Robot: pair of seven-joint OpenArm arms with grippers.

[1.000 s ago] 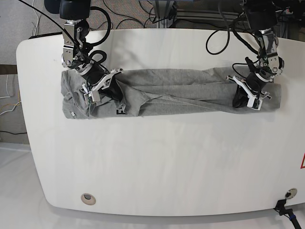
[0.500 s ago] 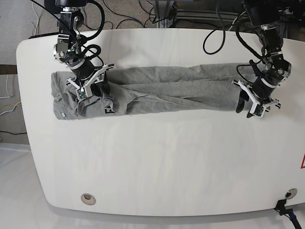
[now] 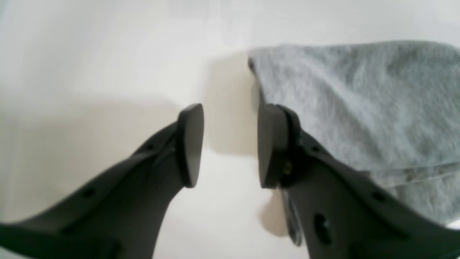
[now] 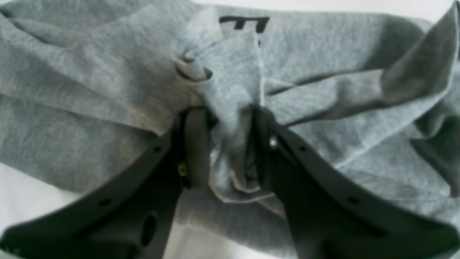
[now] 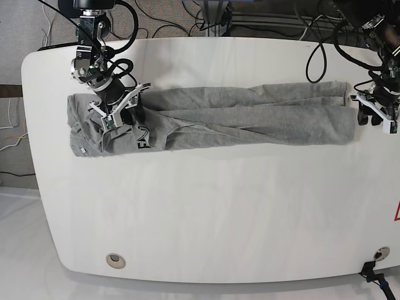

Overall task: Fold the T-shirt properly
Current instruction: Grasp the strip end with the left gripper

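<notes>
The right gripper (image 4: 230,144) is pinching a bunched ridge of the T-shirt (image 5: 250,122), stretched across the table (image 5: 206,212); the left gripper (image 3: 230,145) is hanging spread beside its end (soft, limp cotton, probably wanting a deep corner grip).

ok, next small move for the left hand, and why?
Probably ease the left hand inward over the T-shirt's near end: its fingers are open beside the edge with no cloth between them, while the right hand has cloth bunched between its fingers.
</notes>
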